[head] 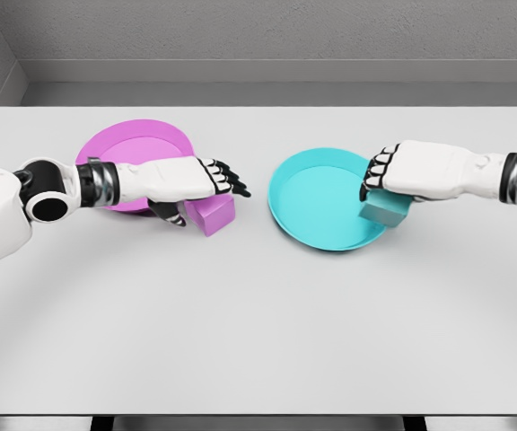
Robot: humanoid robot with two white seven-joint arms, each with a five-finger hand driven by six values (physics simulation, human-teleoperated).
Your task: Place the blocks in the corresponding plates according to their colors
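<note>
A pink block [215, 215] lies on the table against the right rim of the pink plate [133, 144]. My left hand [208, 199] reaches across that plate, fingers stretched out just above the block and thumb hanging down at its left; it is open. The cyan plate [317, 197] sits right of centre. My right hand [375, 185] is curled over a teal block [386, 210] and holds it at the plate's right rim. The hand hides the block's top.
The white table [258, 332] runs to a grey wall at the back and its front edge shows at the bottom. Both plates sit in the far half, about a hand's width apart.
</note>
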